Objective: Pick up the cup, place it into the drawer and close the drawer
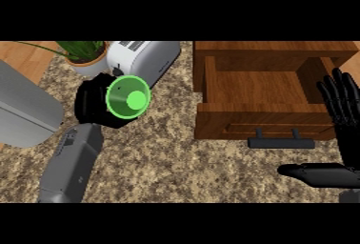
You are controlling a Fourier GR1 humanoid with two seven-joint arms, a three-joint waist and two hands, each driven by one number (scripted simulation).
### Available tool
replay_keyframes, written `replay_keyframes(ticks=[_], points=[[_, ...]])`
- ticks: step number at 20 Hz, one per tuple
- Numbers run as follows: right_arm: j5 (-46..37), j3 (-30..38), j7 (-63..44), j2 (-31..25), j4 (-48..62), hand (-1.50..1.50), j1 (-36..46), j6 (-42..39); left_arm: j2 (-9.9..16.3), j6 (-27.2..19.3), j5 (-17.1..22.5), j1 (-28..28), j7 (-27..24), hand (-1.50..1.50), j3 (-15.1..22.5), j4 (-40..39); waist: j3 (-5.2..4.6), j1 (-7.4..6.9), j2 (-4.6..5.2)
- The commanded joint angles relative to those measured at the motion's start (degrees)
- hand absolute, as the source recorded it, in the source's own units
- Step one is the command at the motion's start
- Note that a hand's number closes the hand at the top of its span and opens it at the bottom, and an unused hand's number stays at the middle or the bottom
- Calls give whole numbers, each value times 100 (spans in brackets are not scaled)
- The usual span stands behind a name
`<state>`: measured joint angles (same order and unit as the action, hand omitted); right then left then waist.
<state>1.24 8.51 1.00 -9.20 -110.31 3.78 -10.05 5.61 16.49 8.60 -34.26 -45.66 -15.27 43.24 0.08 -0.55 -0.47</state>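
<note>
A green cup (128, 97) is tipped so its mouth faces me, and my left hand (95, 102) is curled round it above the granite counter, left of the drawer. The wooden drawer (262, 86) stands pulled open with nothing inside, its black handle (280, 142) pointing toward me. At the right edge my right hand (343, 112) is open with fingers straight up beside the drawer's right side; its thumb (313, 172) sticks out to the left, below the handle.
A white toaster (146, 57) sits behind the cup, touching or nearly touching it. A potted plant (85, 56) stands at the back left. A grey appliance (21, 112) fills the left edge.
</note>
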Motion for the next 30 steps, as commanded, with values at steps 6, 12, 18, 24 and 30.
replay_keyframes(ticks=[6,12,18,24,30], points=[[92,243,526,-117,293,-150,-207,-228,-503,-887,64,-267,1867,150,808,2184,-3,16,17],[369,359,172,-194,-43,-150,-208,-333,-559,-1702,17,-1265,2445,150,1338,1833,-7,101,40],[309,269,65,-158,2,-150,-118,-302,-561,-2970,412,-2422,2880,150,2109,1136,-6,201,49],[228,237,185,-61,84,-150,-129,-255,-561,-3128,933,-2978,3019,150,2359,276,-6,190,60],[207,186,157,-118,200,-150,189,-285,-561,-3502,1428,-3888,2743,150,2592,-1043,-3,333,106]])
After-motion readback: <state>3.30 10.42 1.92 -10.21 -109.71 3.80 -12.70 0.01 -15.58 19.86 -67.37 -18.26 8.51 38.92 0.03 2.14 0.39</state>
